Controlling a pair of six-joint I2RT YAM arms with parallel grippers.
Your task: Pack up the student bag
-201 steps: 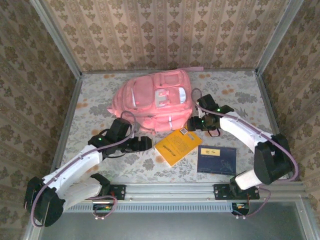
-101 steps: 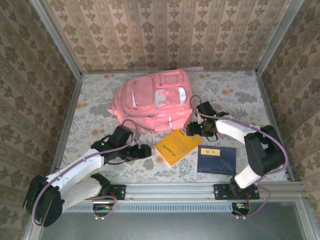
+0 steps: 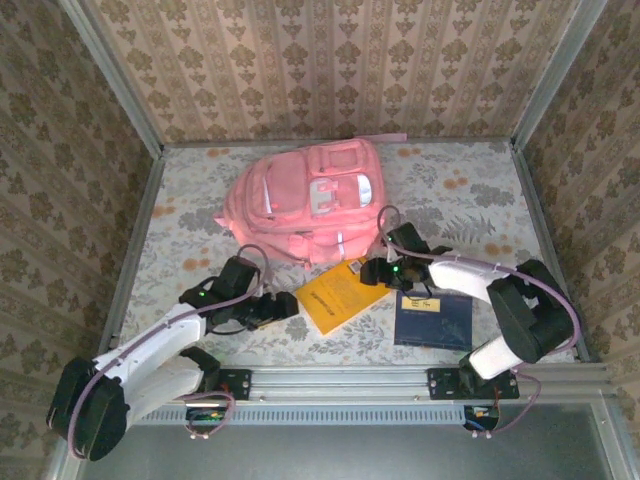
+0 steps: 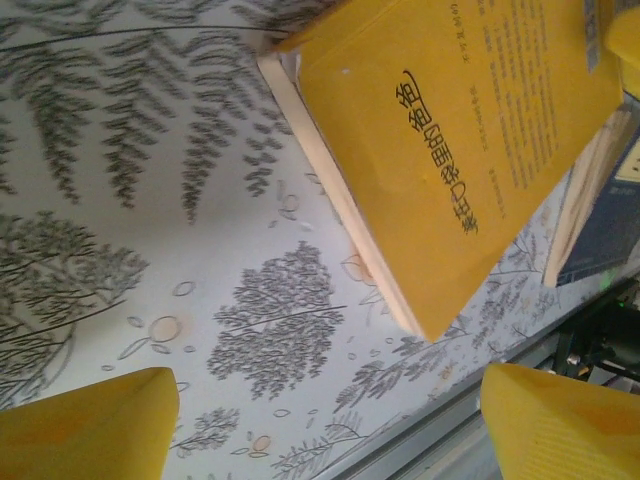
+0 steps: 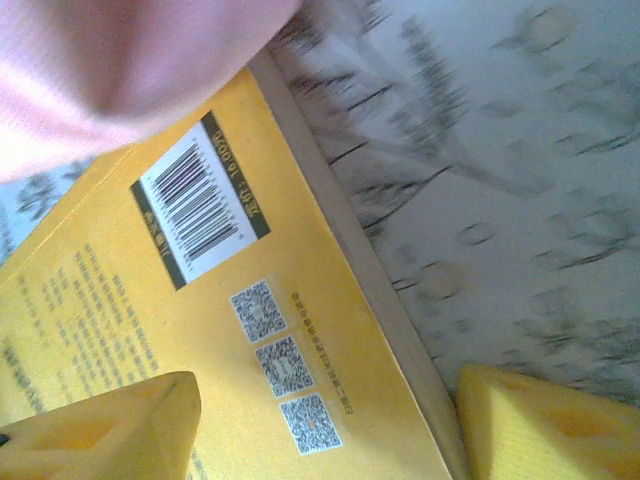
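Your pink bag [image 3: 305, 200] lies at the back of the table [image 3: 480, 190], front up. Your left gripper [image 4: 330, 420] is spread wide beside the yellow book [image 3: 335, 295] — your right gripper [image 5: 320, 430], also spread, frames that book's edge between its 2 fingers.

Beige damask-striped walls [image 3: 330, 60], pale leaf-print tablecloth [image 3: 470, 190], aluminium rail [image 3: 340, 382] along near edge

You see soft, matt pink cloth on the student bag [image 3: 305, 200] at twelve o'clock; the yellow book [image 3: 335, 295] has a smooth paper cover; the table covering [image 3: 190, 240] looks matt and printed.
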